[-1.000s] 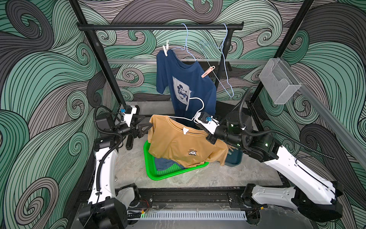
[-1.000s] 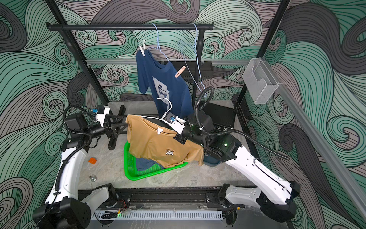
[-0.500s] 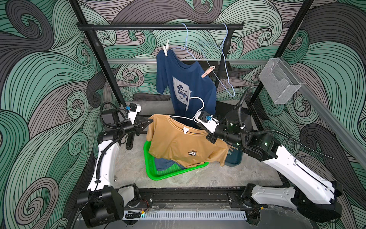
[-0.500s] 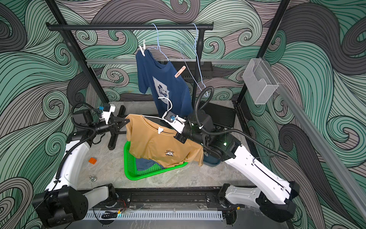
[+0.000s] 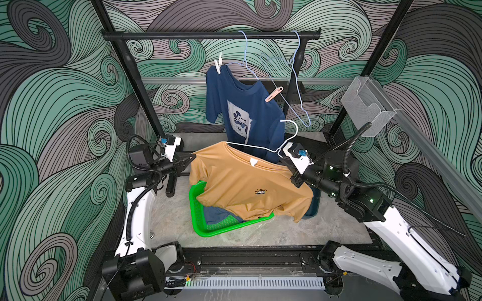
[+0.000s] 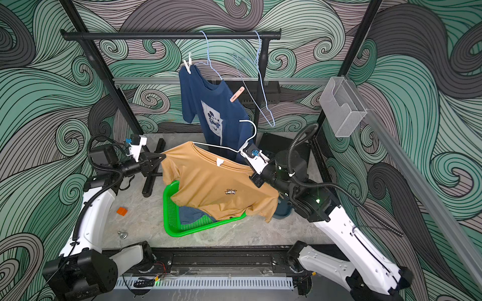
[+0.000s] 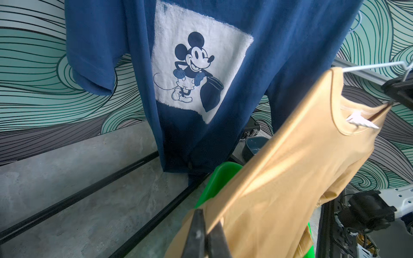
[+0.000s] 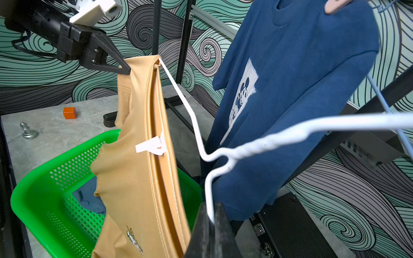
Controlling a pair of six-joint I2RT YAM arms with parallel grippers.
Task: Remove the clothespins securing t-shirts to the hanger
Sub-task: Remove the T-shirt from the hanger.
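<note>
Tabletop (image 6: 140,220), grey and marbled, stands boxed by green swirl-patterned walls (image 6: 39,104)

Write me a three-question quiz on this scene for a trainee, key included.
1. True or false: the tan t-shirt lies folded inside the green basket.
2. The right gripper is shut on: A) the white hanger; B) a sleeve; C) nothing.
3. How many clothespins show on the navy t-shirt?
Key: 1 false, it hangs on the hanger; 2 A; 3 two, one white, and a pink clothespin.
</note>
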